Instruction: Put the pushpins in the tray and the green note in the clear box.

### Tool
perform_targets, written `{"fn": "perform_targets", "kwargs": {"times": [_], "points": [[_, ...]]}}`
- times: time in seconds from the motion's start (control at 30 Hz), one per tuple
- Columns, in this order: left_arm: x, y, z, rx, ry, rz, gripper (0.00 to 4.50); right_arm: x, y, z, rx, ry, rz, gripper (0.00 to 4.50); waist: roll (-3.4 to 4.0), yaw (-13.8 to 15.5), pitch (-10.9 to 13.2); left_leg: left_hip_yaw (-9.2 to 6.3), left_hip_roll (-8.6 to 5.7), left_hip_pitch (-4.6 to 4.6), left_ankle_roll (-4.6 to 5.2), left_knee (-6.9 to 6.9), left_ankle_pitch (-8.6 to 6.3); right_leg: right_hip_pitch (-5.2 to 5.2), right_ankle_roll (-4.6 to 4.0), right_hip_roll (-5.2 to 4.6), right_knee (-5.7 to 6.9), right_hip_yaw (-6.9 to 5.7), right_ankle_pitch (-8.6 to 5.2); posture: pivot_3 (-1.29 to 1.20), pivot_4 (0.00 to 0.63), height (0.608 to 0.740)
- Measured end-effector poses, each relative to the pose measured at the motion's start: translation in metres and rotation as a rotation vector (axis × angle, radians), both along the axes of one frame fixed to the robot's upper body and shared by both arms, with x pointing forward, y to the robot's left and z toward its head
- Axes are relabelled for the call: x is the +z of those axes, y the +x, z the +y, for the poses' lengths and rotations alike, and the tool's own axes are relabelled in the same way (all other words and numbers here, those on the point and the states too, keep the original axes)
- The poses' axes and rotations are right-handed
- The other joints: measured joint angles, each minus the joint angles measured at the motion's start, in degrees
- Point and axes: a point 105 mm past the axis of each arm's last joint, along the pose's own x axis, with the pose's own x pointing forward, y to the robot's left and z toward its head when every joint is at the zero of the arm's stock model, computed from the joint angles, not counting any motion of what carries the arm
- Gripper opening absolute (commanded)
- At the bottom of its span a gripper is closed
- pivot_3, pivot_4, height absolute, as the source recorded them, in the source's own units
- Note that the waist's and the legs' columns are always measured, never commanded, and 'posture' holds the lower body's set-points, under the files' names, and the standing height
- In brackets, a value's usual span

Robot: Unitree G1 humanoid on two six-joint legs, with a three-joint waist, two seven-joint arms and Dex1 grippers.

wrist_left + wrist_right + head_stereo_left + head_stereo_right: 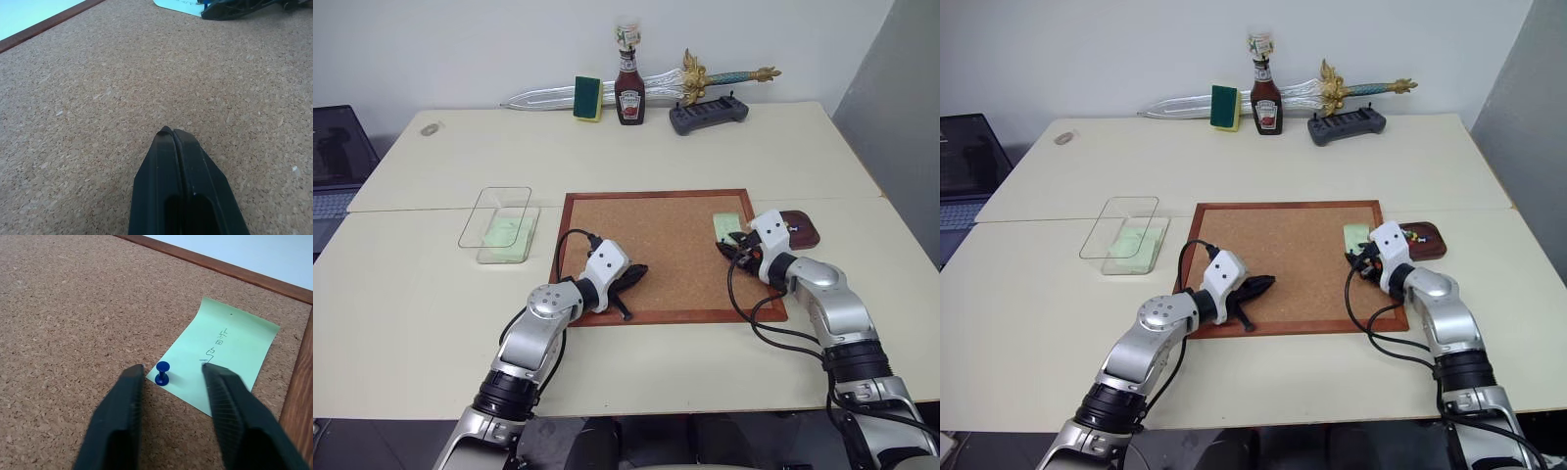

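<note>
Left tool: nearest the camera, fingers pressed together, holding nothing, low over bare cork at the corkboard's near left.
Clear box: on the tabletop just left of the corkboard, apart from its frame; a pale green slip lies inside.
Corkboard: wide bare cork between the two tools.
Green note: flat at the board's right edge, far corner near the frame, one blue pushpin upright in its near corner.
Right tool: fingers parted narrowly, straddling that pushpin without touching it.
Tray: on the tabletop just right of the frame, small pins inside.
</note>
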Motion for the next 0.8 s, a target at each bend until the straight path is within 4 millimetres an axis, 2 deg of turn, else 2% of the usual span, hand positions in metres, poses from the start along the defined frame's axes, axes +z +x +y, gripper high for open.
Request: {"fn": "perform_targets", "kwargs": {"times": [0.13, 0.2, 0.67, 0.73, 0.8], "points": [[0.0, 0.0, 0.0, 0.0, 0.0, 0.0, 0.0, 0.0, 0.0, 0.001, 0.004, 0.006, 0.002, 0.26, 0.0, -0.01, 0.0, 0.0, 0.0, 0.0, 0.0, 0.0, 0.0, 0.0, 0.0, 0.0, 0.0, 0.0, 0.0, 0.0, 0.15, 0.74], [0.0, 0.0, 0.0, 0.0, 0.0, 0.0, 0.0, -0.001, 0.0, 0.003, 0.009, 0.009, 0.003, 0.03, 0.0, -0.01, 0.0, 0.0, 0.0, 0.0, 0.0, 0.0, 0.0, 0.0, 0.0, 0.0, 0.0, 0.0, 0.0, 0.0, 0.15, 0.74], [-0.001, 0.0, 0.002, 0.005, 0.015, -0.001, 0.0, 0.005, 0.0, 0.007, 0.017, 0.04, -0.051, 0.03, 0.0, -0.15, 0.0, 0.01, 0.0, 0.0, 0.0, 0.0, 0.0, -0.03, 0.0, 0.0, 0.01, 0.01, 0.0, 0.0, 0.15, 0.74], [-0.002, 0.0, 0.003, 0.006, 0.02, 0.001, 0.0, 0.015, 0.001, 0.008, 0.018, 0.068, -0.092, 0.03, 0.0, -0.17, 0.0, 0.01, 0.0, 0.0, 0.0, 0.0, 0.0, -0.02, 0.0, 0.0, 0.02, 0.01, 0.0, 0.0, 0.15, 0.74], [-0.003, 0.0, 0.002, 0.006, 0.024, 0.002, 0.0, 0.035, 0.003, 0.009, 0.028, 0.093, -0.158, 0.03, 0.01, -0.14, -0.01, -0.01, 0.0, 0.02, 0.0, 0.0, 0.0, 0.0, 0.0, 0.0, 0.02, -0.01, 0.0, 0.0, 0.15, 0.74]]}}
